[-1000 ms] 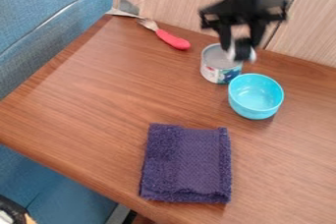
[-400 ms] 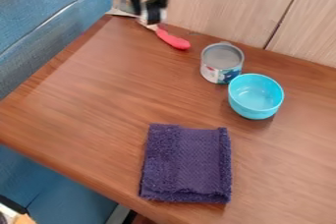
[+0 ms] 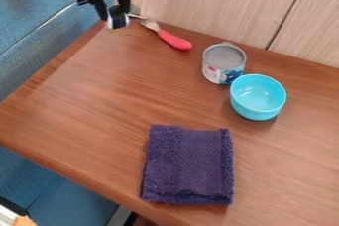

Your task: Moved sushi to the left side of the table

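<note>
The black gripper (image 3: 114, 15) was cut off at its top, and its fingers partly covered the black-and-white sushi (image 3: 119, 18), which they had clamped between them at eleven o'clock, by the table's (image 3: 119, 96) far left corner. Behind it, some metal thing by the fork (image 3: 173, 40) was hard to make out. At one o'clock a moment before, over the tin can (image 3: 224, 61), arm and sushi had swung left; the can, the blue bowl (image 3: 258, 98) at three and the purple towel (image 3: 189, 165) at six hadn't budged.
</note>
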Robot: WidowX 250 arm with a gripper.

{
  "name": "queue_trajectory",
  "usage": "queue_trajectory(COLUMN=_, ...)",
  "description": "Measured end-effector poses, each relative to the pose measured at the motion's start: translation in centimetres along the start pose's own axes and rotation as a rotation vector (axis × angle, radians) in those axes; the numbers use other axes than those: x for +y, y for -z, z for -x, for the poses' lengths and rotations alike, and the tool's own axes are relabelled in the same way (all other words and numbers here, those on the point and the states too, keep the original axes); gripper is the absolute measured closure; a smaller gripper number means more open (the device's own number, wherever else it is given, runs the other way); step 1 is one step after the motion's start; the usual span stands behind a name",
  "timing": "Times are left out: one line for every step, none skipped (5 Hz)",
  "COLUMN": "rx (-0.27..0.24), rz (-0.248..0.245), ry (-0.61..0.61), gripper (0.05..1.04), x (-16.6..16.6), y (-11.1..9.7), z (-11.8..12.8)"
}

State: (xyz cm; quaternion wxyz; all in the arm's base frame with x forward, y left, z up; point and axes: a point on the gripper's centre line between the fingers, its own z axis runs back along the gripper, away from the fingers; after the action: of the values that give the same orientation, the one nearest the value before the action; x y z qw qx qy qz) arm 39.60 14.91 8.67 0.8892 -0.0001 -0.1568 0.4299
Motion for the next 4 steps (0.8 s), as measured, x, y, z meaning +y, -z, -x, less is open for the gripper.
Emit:
queue_trajectory(rx=0.003, rz=-0.007, ry=-0.008, gripper=0.591, x=-0.4, y=1.8, z=-0.8)
queue_trajectory(rx=0.030, rz=-0.029, ry=-0.017, gripper=0.590, x=-0.5, y=3.9, z=-0.9)
queue_trajectory(rx=0.058, rz=-0.050, ry=-0.022, gripper=0.525, x=-0.4, y=5.1, z=-0.3)
queue_trajectory(rx=0.062, rz=-0.054, ry=-0.020, gripper=0.222, x=-0.7, y=5.0, z=0.0)
